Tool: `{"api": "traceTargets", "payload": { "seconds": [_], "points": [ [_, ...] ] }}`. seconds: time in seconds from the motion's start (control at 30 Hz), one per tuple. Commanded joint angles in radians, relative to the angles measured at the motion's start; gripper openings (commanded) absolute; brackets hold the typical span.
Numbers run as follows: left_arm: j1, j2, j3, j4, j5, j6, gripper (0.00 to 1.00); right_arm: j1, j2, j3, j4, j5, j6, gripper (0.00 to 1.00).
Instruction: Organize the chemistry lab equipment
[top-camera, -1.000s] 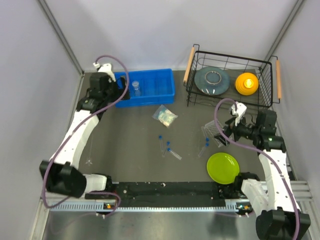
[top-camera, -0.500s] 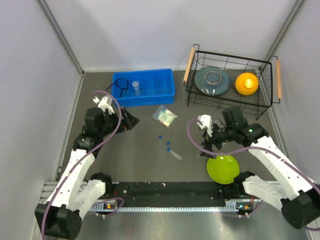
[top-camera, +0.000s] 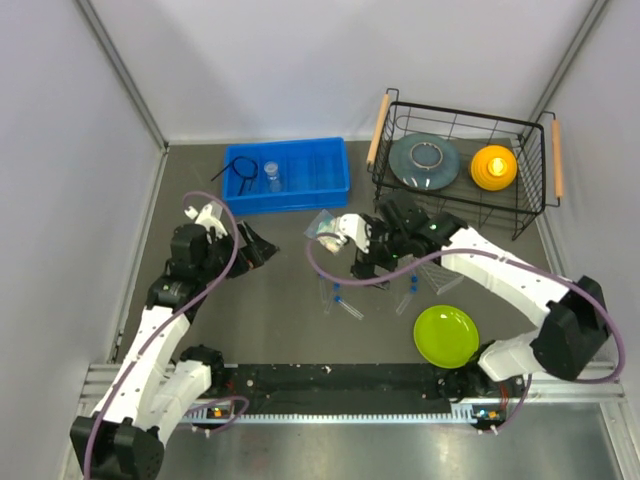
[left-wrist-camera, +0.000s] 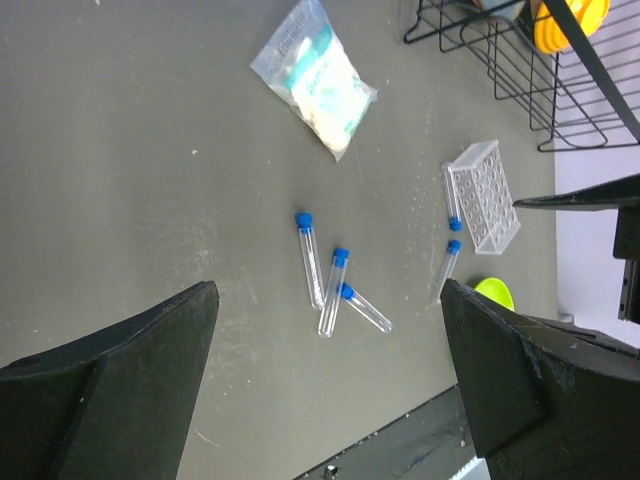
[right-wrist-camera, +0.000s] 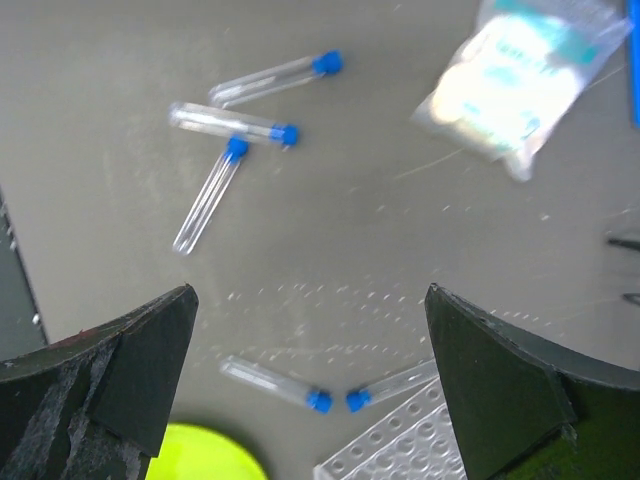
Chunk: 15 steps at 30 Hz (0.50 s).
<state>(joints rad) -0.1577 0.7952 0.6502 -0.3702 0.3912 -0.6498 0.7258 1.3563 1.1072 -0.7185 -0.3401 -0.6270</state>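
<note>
Three thin clear tubes with blue caps (top-camera: 337, 296) lie loose mid-table, also in the left wrist view (left-wrist-camera: 333, 290) and the right wrist view (right-wrist-camera: 230, 120). Two more tubes (top-camera: 410, 290) lie by the clear perforated rack (top-camera: 432, 268), which also shows in both wrist views (left-wrist-camera: 485, 195) (right-wrist-camera: 400, 440). The clear packet (top-camera: 326, 229) lies behind the tubes. The small jar (top-camera: 273, 177) and the black ring (top-camera: 245, 167) sit in the blue bin (top-camera: 310, 185). My left gripper (top-camera: 255, 245) is open and empty. My right gripper (top-camera: 365, 255) is open and empty above the table beside the packet.
A black wire basket (top-camera: 530, 200) at the back right holds a grey dish (top-camera: 425, 160) and an orange bowl (top-camera: 493, 167). A lime-green plate (top-camera: 445, 335) lies front right. Grey walls close in the table on three sides.
My left arm pulled back from the blue bin to just in front of it. My right arm swung left from beside the rack to the table's middle, near the packet. Both grippers stay open.
</note>
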Motion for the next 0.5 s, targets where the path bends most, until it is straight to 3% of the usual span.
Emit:
{"api": "traceTargets", "payload": {
  "seconds": [0.0, 0.2, 0.47],
  "points": [
    [0.001, -0.042, 0.055, -0.044, -0.087, 0.021, 0.99, 0.009, 0.079, 0.121, 0.113, 0.006, 0.044, 0.99],
    [0.001, -0.068, 0.049, -0.059, -0.141, 0.003, 0.99, 0.024, 0.275, 0.241, 0.169, 0.027, 0.136, 0.96],
    [0.001, -0.120, 0.019, -0.078, -0.203, -0.051, 0.99, 0.047, 0.567, 0.463, 0.179, 0.179, 0.217, 0.81]
  ]
}}
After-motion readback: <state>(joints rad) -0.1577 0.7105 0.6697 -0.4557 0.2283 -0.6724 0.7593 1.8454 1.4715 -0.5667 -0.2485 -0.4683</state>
